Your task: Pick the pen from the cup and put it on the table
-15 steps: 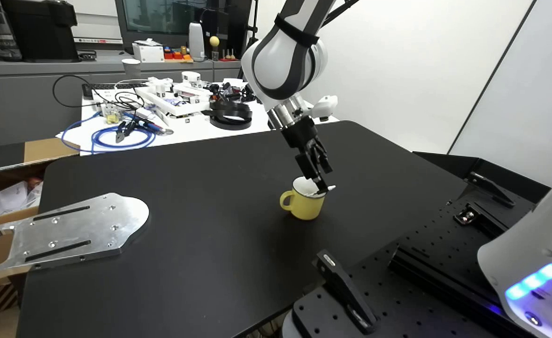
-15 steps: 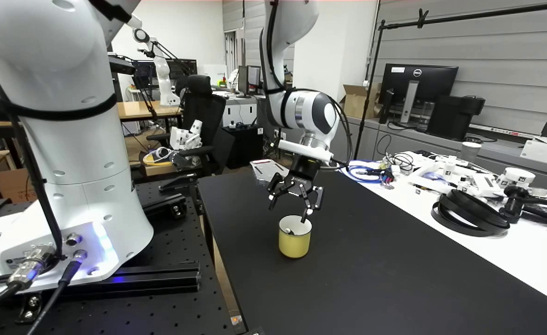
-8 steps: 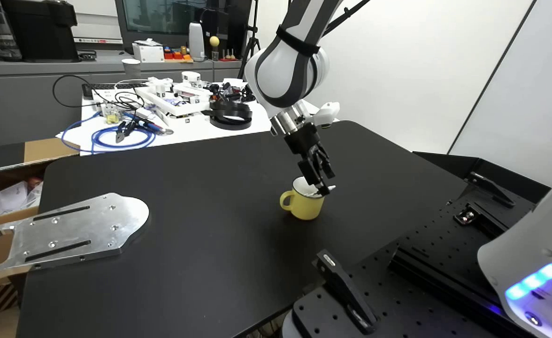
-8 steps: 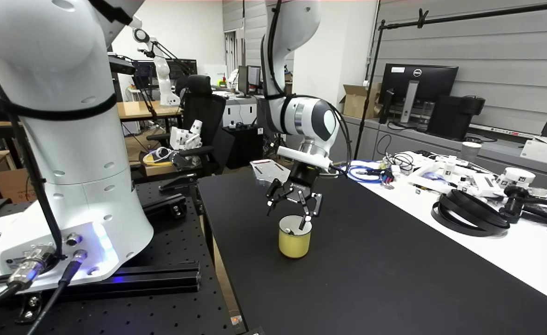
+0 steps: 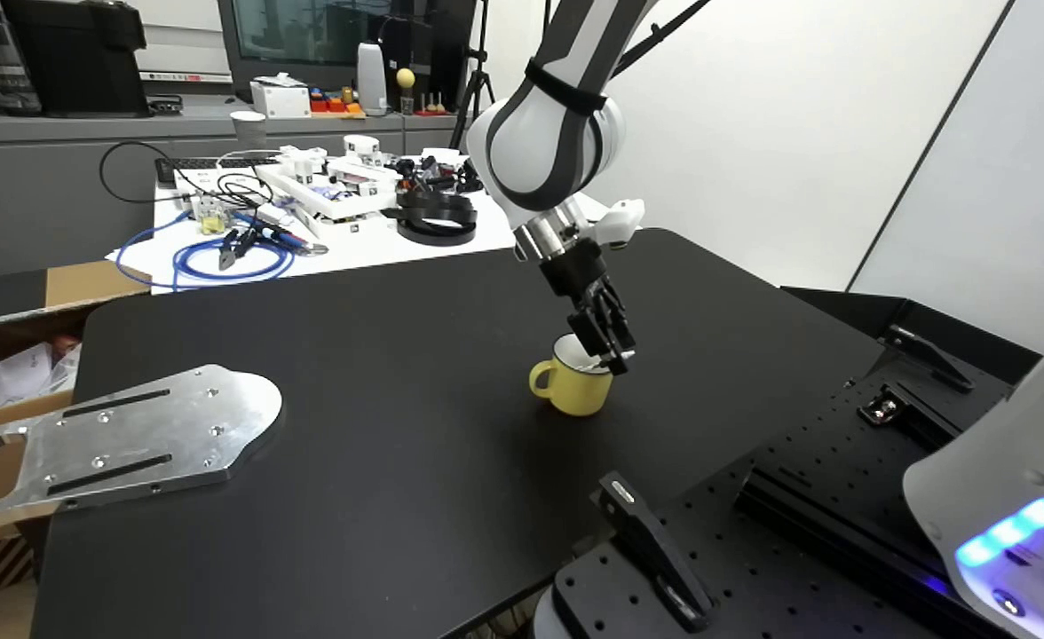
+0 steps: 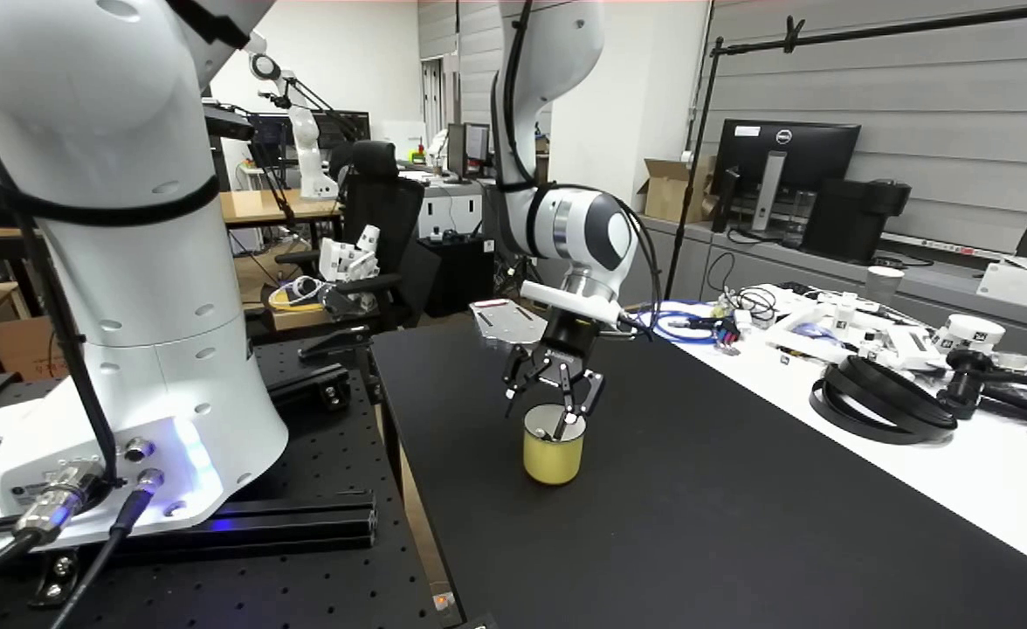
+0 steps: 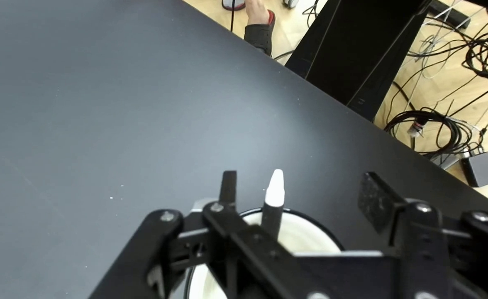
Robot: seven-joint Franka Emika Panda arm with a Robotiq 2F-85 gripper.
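Cup (image 6: 553,459), pale yellow with a white inside and a dark rim, stands upright on the matte black table (image 6: 697,489) in both exterior views; in an exterior view its handle (image 5: 533,379) faces away from my white base (image 5: 1019,444). The pen (image 7: 274,203) slants inside the cup: in the wrist view its white, tapered end rises past the rim, with a dark barrel below. My gripper (image 7: 300,193) reaches down at a tilt over the cup, unclenched, its two fingers (image 7: 374,203) spread wide on either side of the pen. Seen from my wrist, the pen sits nearer the finger at the left of that view, and a gap separates it from each. In an exterior view one fingertip (image 6: 569,419) overlaps the cup's mouth; I cannot tell whether it touches the rim. A slotted silver metal plate (image 5: 149,435) lies at the table's edge, well apart from the cup. Beside the black table, a cluttered white table (image 6: 985,489) bears looped black straps (image 6: 893,389). Past the tabletop's edge, my wrist view shows a person's foot (image 7: 255,10).
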